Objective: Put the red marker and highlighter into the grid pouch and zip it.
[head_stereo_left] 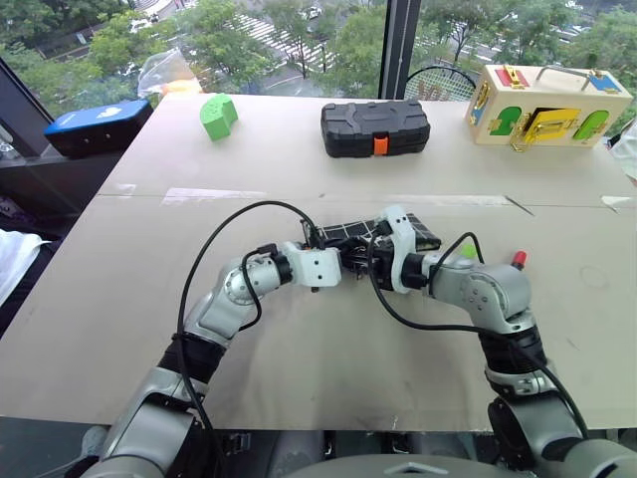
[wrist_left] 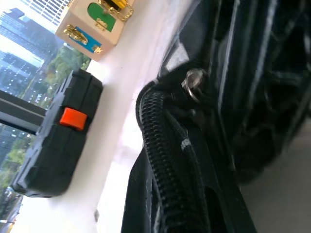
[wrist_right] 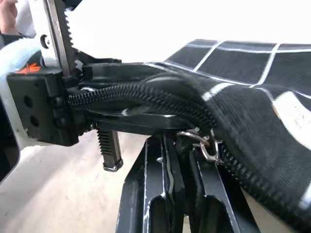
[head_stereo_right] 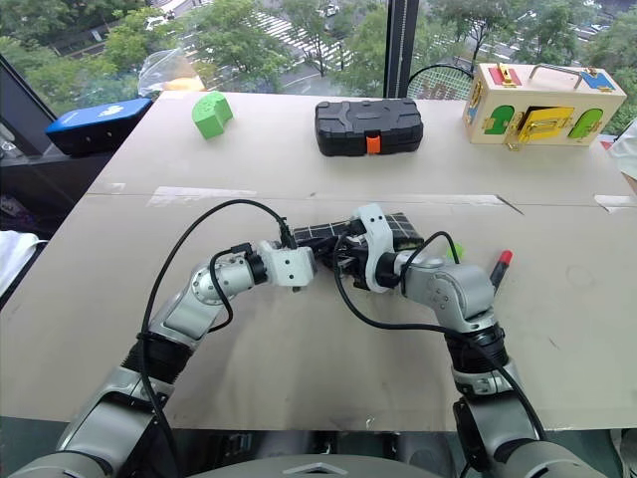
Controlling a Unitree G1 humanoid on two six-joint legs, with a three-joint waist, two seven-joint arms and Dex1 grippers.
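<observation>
Jaws of both grippers closed and meeting at centre frame: left gripper (head_stereo_left: 333, 267) clamped on the near end of the grid pouch (head_stereo_left: 343, 233), right gripper (head_stereo_left: 370, 261) pinched at the zipper's metal pull ring (wrist_right: 206, 145), pull cord apparently between its fingers. Pouch lifted at that end, long axis running from centre toward upper right, zipper track along the near edge. Zip travel therefore likely along that axis, away from the left grip; right arm the one placed to draw it. Just right of the right forearm, red marker (head_stereo_right: 500, 266) on the table, outside the pouch; highlighter (head_stereo_left: 466, 251) peeking green behind the same wrist. Both pens apparently not yet inside, so zipping looks premature.
</observation>
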